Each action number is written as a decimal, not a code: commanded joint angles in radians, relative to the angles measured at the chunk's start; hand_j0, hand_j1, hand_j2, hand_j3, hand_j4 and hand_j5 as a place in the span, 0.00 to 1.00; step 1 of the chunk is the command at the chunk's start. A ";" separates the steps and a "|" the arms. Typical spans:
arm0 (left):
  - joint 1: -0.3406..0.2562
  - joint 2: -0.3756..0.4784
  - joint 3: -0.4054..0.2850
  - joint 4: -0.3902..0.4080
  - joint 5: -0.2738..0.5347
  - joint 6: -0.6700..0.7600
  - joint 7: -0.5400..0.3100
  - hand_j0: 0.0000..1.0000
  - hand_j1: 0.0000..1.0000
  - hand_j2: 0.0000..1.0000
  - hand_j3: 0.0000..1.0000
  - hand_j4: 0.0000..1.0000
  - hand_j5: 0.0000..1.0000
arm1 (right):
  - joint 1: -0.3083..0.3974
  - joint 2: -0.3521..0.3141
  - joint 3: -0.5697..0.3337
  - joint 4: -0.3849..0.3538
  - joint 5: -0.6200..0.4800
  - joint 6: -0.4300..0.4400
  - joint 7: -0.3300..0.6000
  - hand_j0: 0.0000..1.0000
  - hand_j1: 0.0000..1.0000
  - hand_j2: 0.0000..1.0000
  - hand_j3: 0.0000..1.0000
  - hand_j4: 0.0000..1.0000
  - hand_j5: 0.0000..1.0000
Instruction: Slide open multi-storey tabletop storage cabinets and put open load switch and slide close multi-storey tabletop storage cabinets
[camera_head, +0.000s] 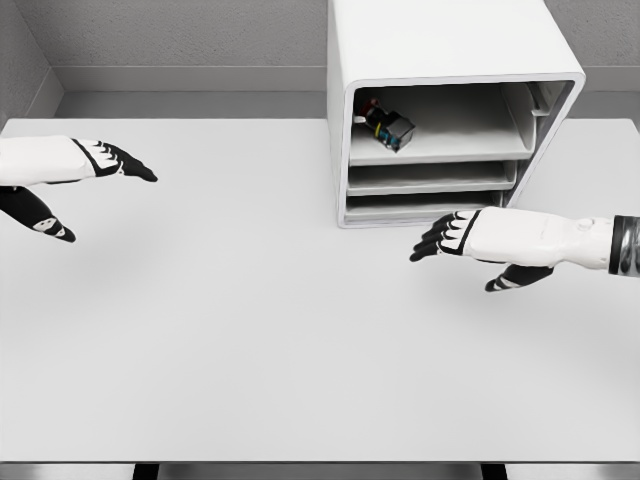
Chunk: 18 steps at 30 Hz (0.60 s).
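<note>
Desk (250, 350) surface, plain white, fills the near part of the head view. Above it on the right, the right robot hand (462, 238) reaches in from the right edge, its dark fingers stretched out and relaxed, grasping nothing, just in front of the cabinet's lower front. At the left edge the left robot hand (95, 175) hovers with fingers extended and thumb hanging below, likewise released and holding nothing, well apart from the cabinet. Farther back stands the white storage cabinet (450, 60), its front open with stacked trays visible inside. On the top tray, at its left rear, lies the load switch (390, 128), a small dark block with coloured parts, tilted.
</note>
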 joint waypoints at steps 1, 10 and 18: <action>0.002 -0.005 0.001 -0.006 0.009 0.003 0.000 1.00 1.00 1.00 1.00 1.00 1.00 | 0.000 -0.001 0.001 0.000 -0.006 0.003 0.000 1.00 1.00 1.00 1.00 1.00 1.00; 0.002 -0.162 -0.003 -0.119 0.011 0.003 0.000 1.00 1.00 1.00 1.00 1.00 1.00 | 0.000 -0.001 0.001 0.000 -0.006 0.003 0.000 1.00 1.00 1.00 1.00 1.00 1.00; 0.011 -0.153 -0.003 -0.113 0.008 0.003 0.000 1.00 1.00 1.00 1.00 1.00 1.00 | 0.002 -0.001 0.001 0.000 -0.006 0.003 0.000 1.00 1.00 1.00 1.00 1.00 1.00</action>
